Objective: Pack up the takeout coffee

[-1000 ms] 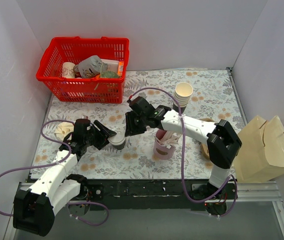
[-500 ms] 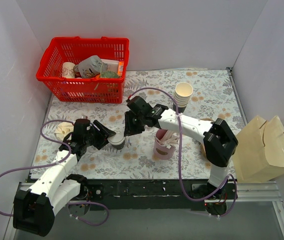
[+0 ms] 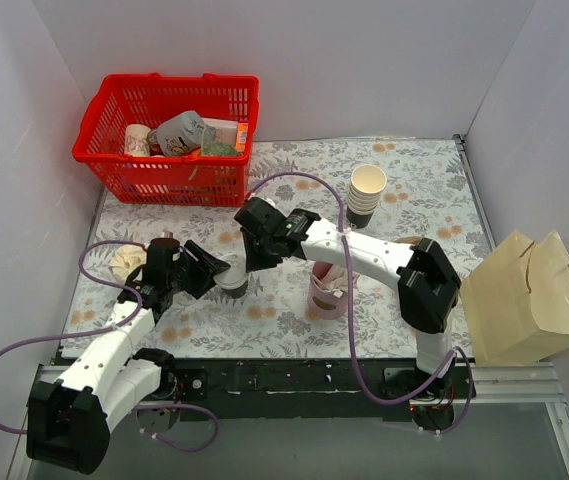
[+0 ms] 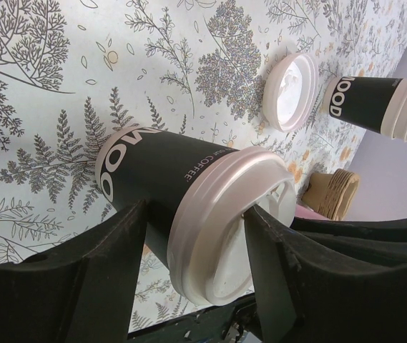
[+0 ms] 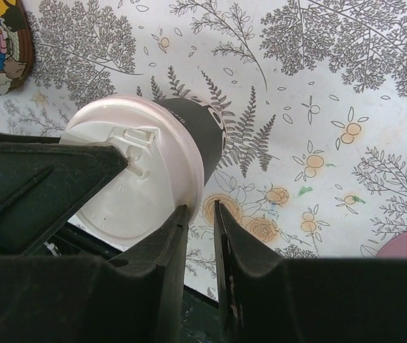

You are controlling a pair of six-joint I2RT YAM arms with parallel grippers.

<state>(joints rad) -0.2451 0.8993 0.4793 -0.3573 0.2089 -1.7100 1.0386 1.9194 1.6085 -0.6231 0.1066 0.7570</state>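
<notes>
Top external view first: the coffee cup stood upright on the flowered table, left of middle, its white lid facing up at me. My left gripper reached it from the left and my right gripper came in from above and behind, so both met at the one cup.

On the left wrist camera I had the coffee cup right between the fingers, one against the dark wall and one across the lid. That left gripper was clamped on it.

From the right wrist camera, the lid lay just left of the right gripper, its rim touching the left finger. Those fingers were narrow, only a thin slit between them, with bare tablecloth showing through and nothing held.

Off the table's right edge sat the paper bag, well apart from the cup. The pink cup was near, to the cup's right.
</notes>
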